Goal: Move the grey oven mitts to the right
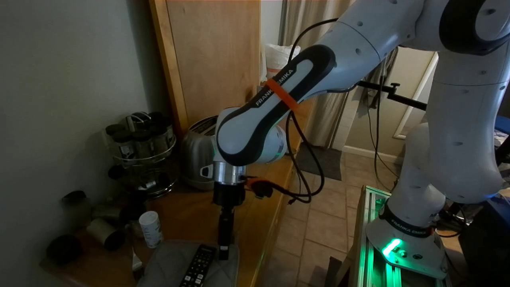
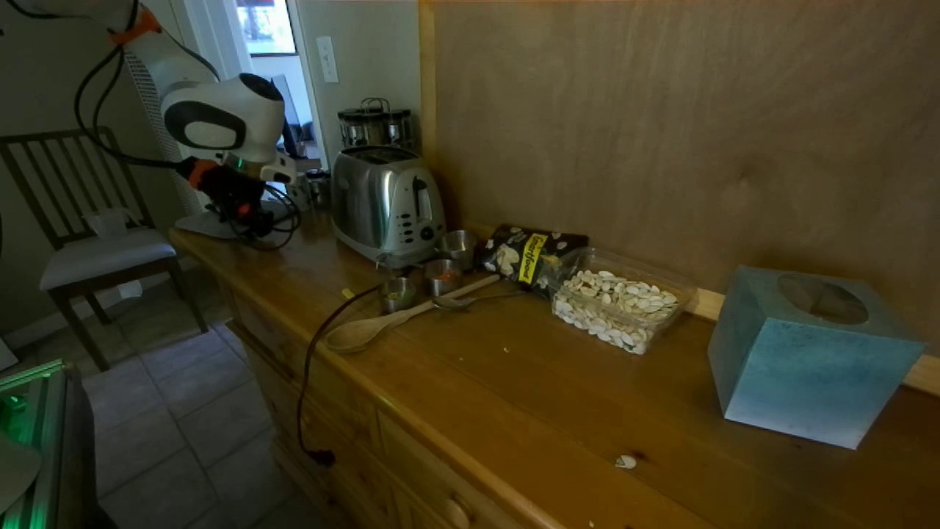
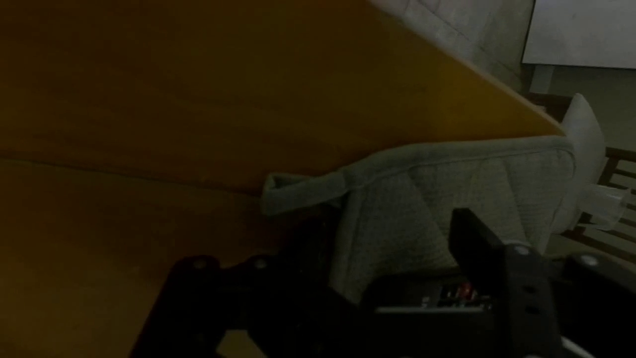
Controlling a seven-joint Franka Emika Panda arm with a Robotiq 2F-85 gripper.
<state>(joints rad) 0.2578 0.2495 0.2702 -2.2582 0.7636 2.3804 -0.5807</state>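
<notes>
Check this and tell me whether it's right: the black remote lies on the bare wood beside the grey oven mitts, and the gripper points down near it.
Not quite. An exterior view shows the black remote lying on top of the grey oven mitts, not beside them. The rest is right: the gripper points down near the remote.

The quilted grey oven mitt (image 1: 167, 264) lies flat on the counter (image 1: 255, 219).
</notes>
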